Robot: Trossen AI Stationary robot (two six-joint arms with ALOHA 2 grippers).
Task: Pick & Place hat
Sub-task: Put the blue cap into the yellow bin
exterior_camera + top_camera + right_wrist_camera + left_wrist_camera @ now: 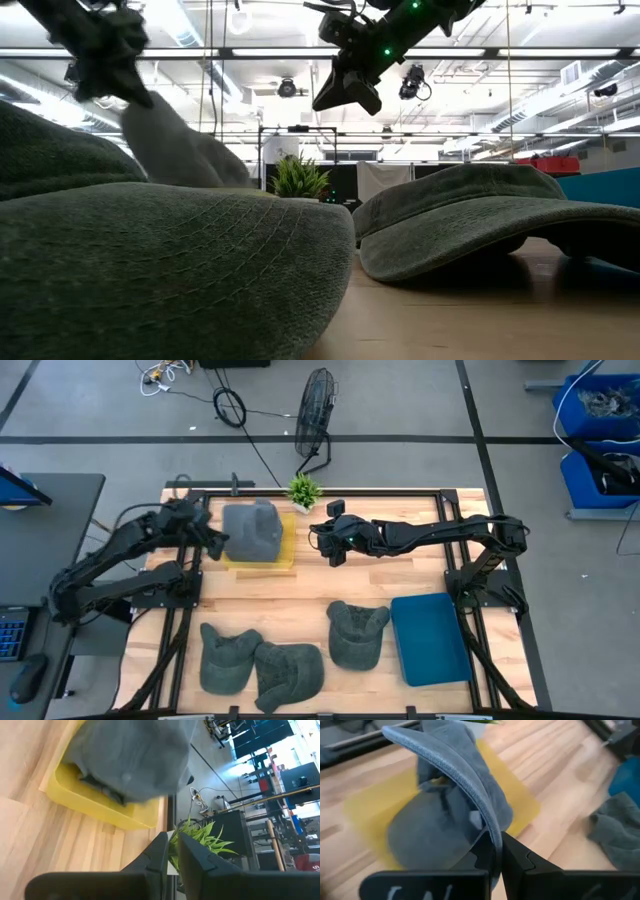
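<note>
A grey hat (pixel 252 530) is over the yellow tray (pixel 283 556) at the table's far left. My left gripper (pixel 213 541) stands at the hat's left side and is shut on it; the low view shows the left gripper (pixel 120 62) high up, with the grey hat (pixel 175 145) slanting down below it. My right gripper (pixel 331 548) hovers above the table's middle, right of the tray, fingers slightly open and holding nothing. In the right wrist view the right gripper (pixel 173 851) points at the tray (pixel 100 802) and hat (pixel 132 755). My left gripper (pixel 495 851) pinches the grey hat's brim at its edge (pixel 489 822) between the two fingers. The fingers come from the table's left side. The brim stands up from the fingers, and the crown (pixel 427 832) is low over the yellow tray (pixel 520 795). Whether the crown rests on it I cannot tell.
Three green hats (pixel 228 658) (pixel 288 675) (pixel 357 635) lie along the near edge. A blue tray (pixel 430 638) sits at the near right. A small potted plant (pixel 303 490) stands at the far edge beside the yellow tray. Bare wood lies across the table's middle.
</note>
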